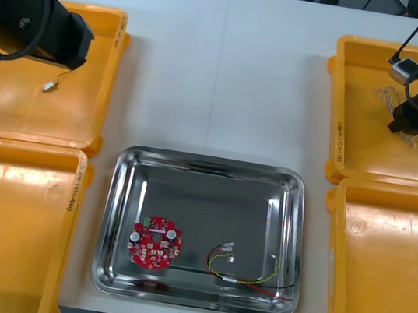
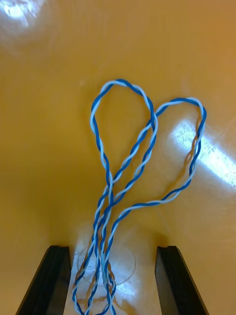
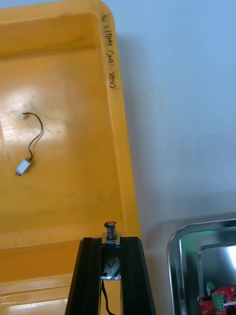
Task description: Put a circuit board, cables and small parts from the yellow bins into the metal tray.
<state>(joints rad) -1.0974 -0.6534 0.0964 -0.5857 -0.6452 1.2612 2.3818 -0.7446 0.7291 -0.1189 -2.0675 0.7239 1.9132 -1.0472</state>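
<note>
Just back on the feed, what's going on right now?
The right gripper is down in the far right yellow bin, fingers open either side of the twisted blue and white cable, not yet shut. The left gripper is shut on a small metal part above the far left yellow bin. The metal tray already holds a red circuit board and a red and yellow cable.

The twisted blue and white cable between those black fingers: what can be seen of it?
The twisted blue and white cable is a thin pair of wires wound together, bent into two long loops. It lies loose on the glossy floor of the far right yellow bin. Its strands run down between the fingers of the open right gripper.
</note>
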